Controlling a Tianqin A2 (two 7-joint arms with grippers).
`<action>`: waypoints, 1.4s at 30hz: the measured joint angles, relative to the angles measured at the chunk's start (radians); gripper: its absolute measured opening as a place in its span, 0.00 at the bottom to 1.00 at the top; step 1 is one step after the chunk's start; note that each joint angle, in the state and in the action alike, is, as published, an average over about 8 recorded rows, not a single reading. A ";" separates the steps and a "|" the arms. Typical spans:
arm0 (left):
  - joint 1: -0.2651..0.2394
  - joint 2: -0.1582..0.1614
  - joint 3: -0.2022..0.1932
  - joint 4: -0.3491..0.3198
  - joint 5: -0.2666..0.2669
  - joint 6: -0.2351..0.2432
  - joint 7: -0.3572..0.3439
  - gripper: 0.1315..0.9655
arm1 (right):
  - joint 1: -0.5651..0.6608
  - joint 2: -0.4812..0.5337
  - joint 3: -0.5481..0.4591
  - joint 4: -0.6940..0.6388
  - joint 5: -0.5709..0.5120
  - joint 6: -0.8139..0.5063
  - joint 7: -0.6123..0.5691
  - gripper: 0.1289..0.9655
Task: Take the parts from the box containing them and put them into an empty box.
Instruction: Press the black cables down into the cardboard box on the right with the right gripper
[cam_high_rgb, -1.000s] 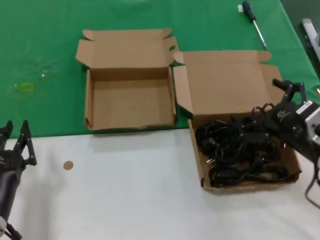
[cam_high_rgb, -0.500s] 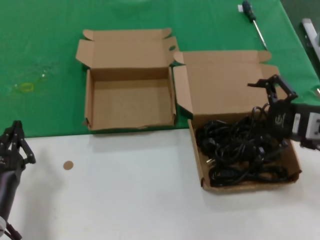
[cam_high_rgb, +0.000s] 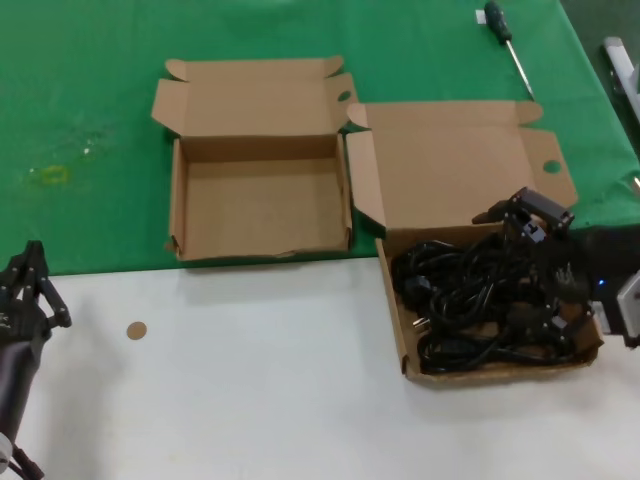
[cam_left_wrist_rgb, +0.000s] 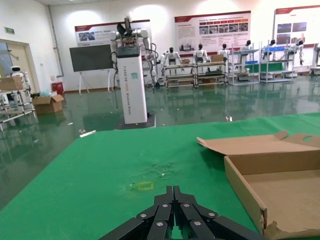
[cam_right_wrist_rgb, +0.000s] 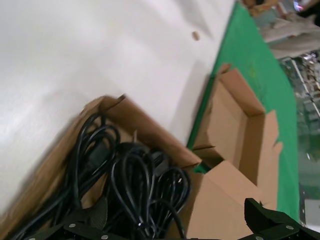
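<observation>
A wide hall with display boards and shelving lies beyond my surface (cam_high_rgb: 250, 400), white near me and covered in green cloth farther out. On the green sits the empty box (cam_high_rgb: 260, 205), lid flap back, nothing inside. Just beside it toward my right, straddling the edge of the cloth, is the box containing them (cam_high_rgb: 478, 180), its tall lid panel folded back, and the parts (cam_high_rgb: 470, 300) lie in it as a tangle of black cord loops and plugs. My right end effector (cam_high_rgb: 522, 222) hangs over the far right corner of that pile, fingers spread wide, nothing between them; I judge I am about to come down for a bundle. My left end effector (cam_high_rgb: 30, 290) waits near the left edge of the surface, fingers pressed together. A screwdriver (cam_high_rgb: 505, 40) lies on the green well beyond the boxes and a small brown disc (cam_high_rgb: 137, 330) on the white. The risk I see is the tangle: loops overlap, so closing on one strand could drag several cords up, or snag and lift the light cardboard with them. A plug could also slip from a shallow pinch and fall short of the other box
</observation>
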 joint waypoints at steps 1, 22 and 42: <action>0.000 0.000 0.000 0.000 0.000 0.000 0.000 0.02 | 0.007 -0.007 -0.003 -0.010 -0.009 -0.006 -0.020 1.00; 0.000 0.000 0.000 0.000 0.000 0.000 0.000 0.02 | 0.101 -0.125 -0.013 -0.200 -0.105 -0.022 -0.205 0.94; 0.000 0.000 0.000 0.000 0.000 0.000 0.000 0.02 | 0.063 -0.124 0.002 -0.190 -0.115 -0.019 -0.172 0.53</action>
